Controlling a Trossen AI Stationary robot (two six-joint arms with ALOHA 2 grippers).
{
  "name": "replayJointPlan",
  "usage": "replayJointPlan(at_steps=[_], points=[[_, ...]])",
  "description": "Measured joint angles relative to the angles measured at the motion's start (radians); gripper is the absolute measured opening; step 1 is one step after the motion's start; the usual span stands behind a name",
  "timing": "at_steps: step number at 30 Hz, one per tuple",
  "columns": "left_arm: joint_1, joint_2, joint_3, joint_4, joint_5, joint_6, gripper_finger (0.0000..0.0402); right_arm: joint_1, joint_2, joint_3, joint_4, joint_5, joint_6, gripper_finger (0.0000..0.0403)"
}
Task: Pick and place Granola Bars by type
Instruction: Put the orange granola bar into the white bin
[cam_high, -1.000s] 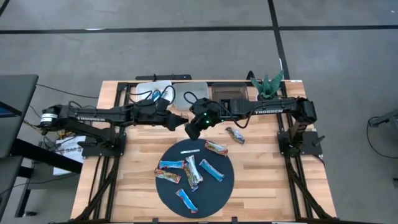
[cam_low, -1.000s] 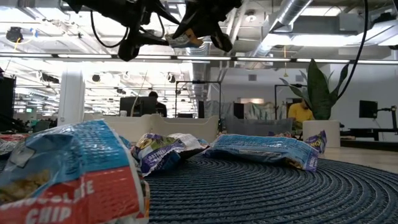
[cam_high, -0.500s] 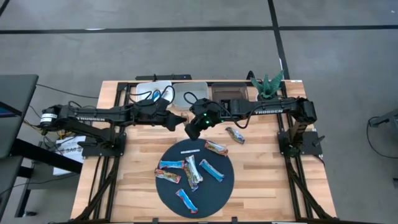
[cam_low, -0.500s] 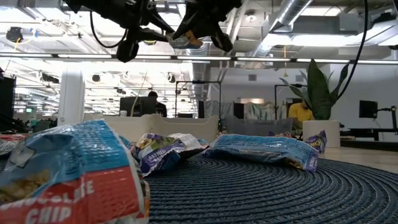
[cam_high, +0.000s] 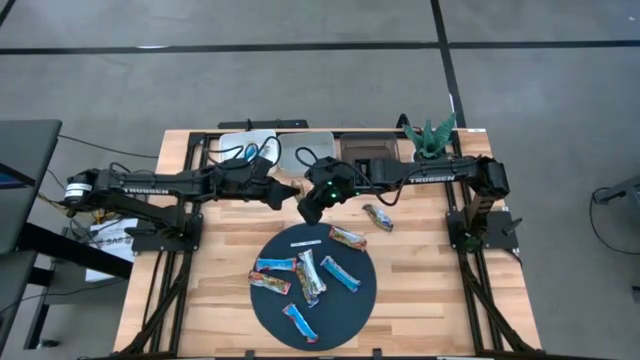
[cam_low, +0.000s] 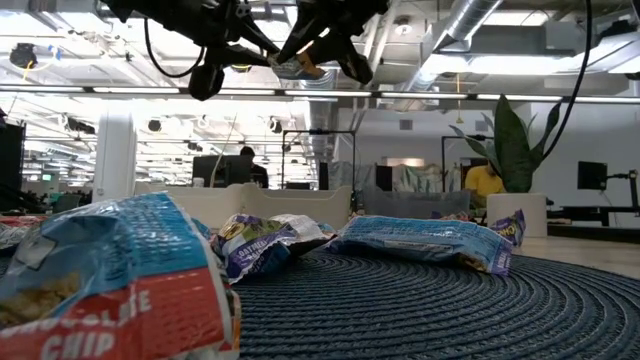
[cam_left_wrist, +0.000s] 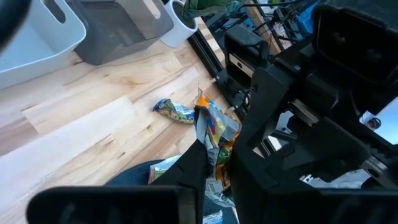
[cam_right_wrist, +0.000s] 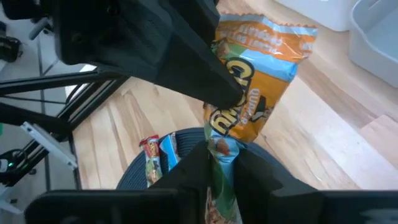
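An orange-and-blue granola bar (cam_right_wrist: 264, 62) hangs in the air over the table's far middle, held between both arms. My left gripper (cam_high: 292, 193) reaches in from the table's left and is shut on it. My right gripper (cam_high: 307, 207) comes from the right and is shut on the same bar (cam_low: 298, 66). Several more granola bars lie flat on a dark round woven mat (cam_high: 345, 305), blue, orange and silvery ones. One more bar (cam_high: 377, 216) lies on the bare wood right of the grippers. A thin white strip (cam_high: 306, 243) lies on the mat's far edge. My left gripper pinches the bar between its two fingers (cam_right_wrist: 205, 81) at the bar's side near its middle (cam_right_wrist: 239, 102), coming about level from the table's left. The bar is lifted clear of the table. My right gripper pinches one end of the same bar (cam_right_wrist: 221, 146) between its two fingers, coming from the table's right. The rest of the bar sticks out past the fingertips, well above the mat.
A white bin (cam_high: 250, 140), a grey bin (cam_high: 305, 142) and a dark bin (cam_high: 365, 147) stand along the far edge, with a green plant (cam_high: 430, 135) in a pot to their right. Bare wood lies on both sides of the mat.
My left gripper has shut on the bar that my right gripper holds up; its fingers stood wide apart a second ago. Both arms and the bar have stayed in place.
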Motion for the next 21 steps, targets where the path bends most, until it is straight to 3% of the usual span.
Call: replayJointPlan(at_steps=[7,13,21], points=[[0.026,-0.002,0.002,0.006,0.013,0.006,0.0043,-0.017,0.001,0.042,-0.023,-0.025,-0.005,0.0138],[0.055,-0.032,0.000,-0.085,0.028,0.034,0.0043,-0.049,-0.002,0.116,-0.184,0.004,-0.053,0.0206],[0.160,-0.129,0.000,-0.331,-0.021,0.107,0.0043,-0.090,-0.002,0.160,-0.397,0.022,-0.087,0.0229]])
